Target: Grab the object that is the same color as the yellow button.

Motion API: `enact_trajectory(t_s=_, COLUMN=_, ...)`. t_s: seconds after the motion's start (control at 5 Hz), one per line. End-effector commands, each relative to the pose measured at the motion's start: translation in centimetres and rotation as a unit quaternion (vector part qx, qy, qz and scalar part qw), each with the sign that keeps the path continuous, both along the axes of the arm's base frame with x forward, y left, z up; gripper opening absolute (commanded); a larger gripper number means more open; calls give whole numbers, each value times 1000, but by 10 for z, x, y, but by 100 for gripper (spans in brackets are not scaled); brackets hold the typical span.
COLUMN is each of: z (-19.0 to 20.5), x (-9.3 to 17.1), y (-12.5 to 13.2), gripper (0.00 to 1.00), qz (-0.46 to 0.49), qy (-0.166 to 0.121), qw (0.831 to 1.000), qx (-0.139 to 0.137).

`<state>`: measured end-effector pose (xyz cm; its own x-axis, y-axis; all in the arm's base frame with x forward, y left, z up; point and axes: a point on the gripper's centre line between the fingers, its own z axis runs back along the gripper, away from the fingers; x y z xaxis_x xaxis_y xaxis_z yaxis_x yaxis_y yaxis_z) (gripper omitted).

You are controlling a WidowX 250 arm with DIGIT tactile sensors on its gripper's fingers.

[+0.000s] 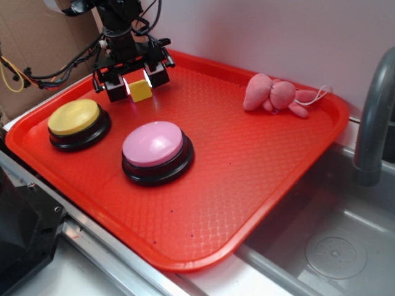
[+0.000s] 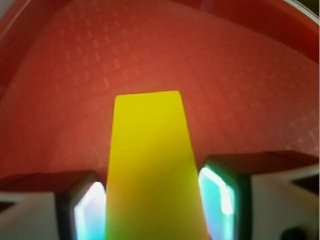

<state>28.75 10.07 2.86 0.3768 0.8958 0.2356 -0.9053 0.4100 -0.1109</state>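
You are working on a red textured plastic tray (image 1: 259,185), with the round yellow-domed button on its black base (image 1: 77,120) at nine o'clock. At eleven o'clock the black gripper (image 1: 137,86) is clenching the small plain yellow cube-shaped block (image 1: 141,90) between both pads. It is looking rigid, light and smooth-faced, so you are best gripping its flat opposite sides squarely.
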Motion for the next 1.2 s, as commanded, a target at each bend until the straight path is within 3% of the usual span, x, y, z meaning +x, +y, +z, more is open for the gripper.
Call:
enact_trajectory(t_s=0.0, z=43, x=-7, y=9, gripper=0, qz=-78, qy=-5, qw=997, qx=-12)
enact_trajectory(t_s=0.2, z=81, x=-7, y=-4, gripper=0, qz=-188, qy=15, qw=982, qx=-19)
enact_trajectory(t_s=0.6, z=140, x=-22, y=-53, gripper=0, qz=-325, qy=18, qw=946, qx=-1)
enact_trajectory(t_s=1.0, z=158, x=-53, y=-96, gripper=0, qz=-405, qy=-1, qw=914, qx=3)
